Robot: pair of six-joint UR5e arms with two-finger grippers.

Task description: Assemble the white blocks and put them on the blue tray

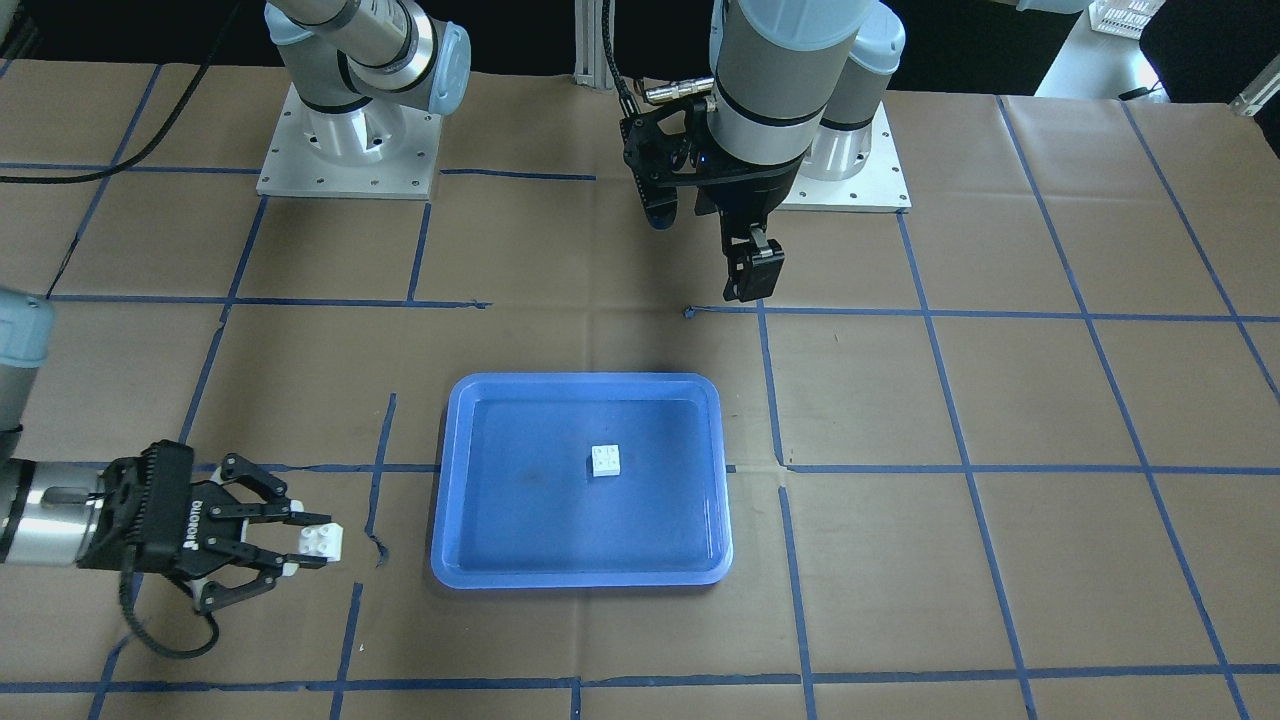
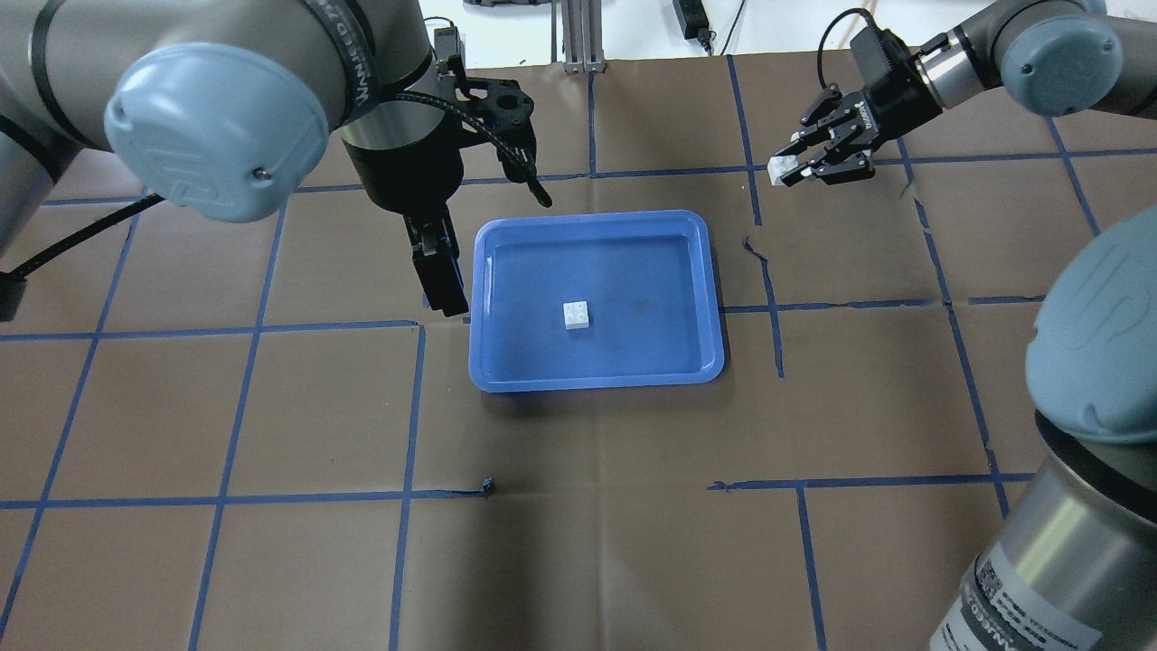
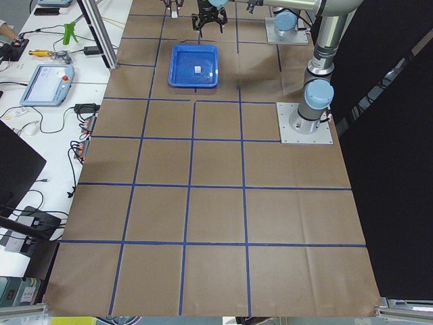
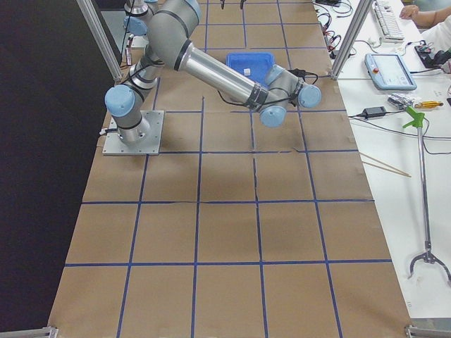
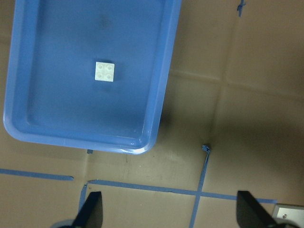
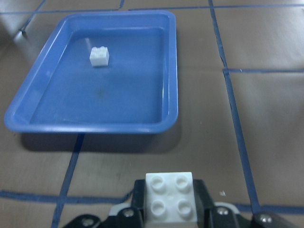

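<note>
One white block [image 1: 606, 460] [image 2: 578, 315] lies studs up near the middle of the blue tray [image 1: 580, 580] [image 2: 597, 382]. A second white block [image 1: 322, 540] [image 6: 170, 197] is off the tray, with my right gripper [image 1: 312, 541] [image 2: 788, 169] shut on it, well above the paper beside the tray's short side. My left gripper [image 1: 751, 285] [image 2: 445, 294] hangs pointing down beside the tray's opposite short side. In the left wrist view its fingertips [image 5: 92, 211] stand wide apart and hold nothing, with the tray's block [image 5: 104, 72] up and to the left.
Brown paper with a blue tape grid covers the table [image 2: 578, 506]. Both arm bases [image 1: 345, 150] stand at the robot's edge. Side benches hold tools, cables and a teach pendant [image 3: 47, 84].
</note>
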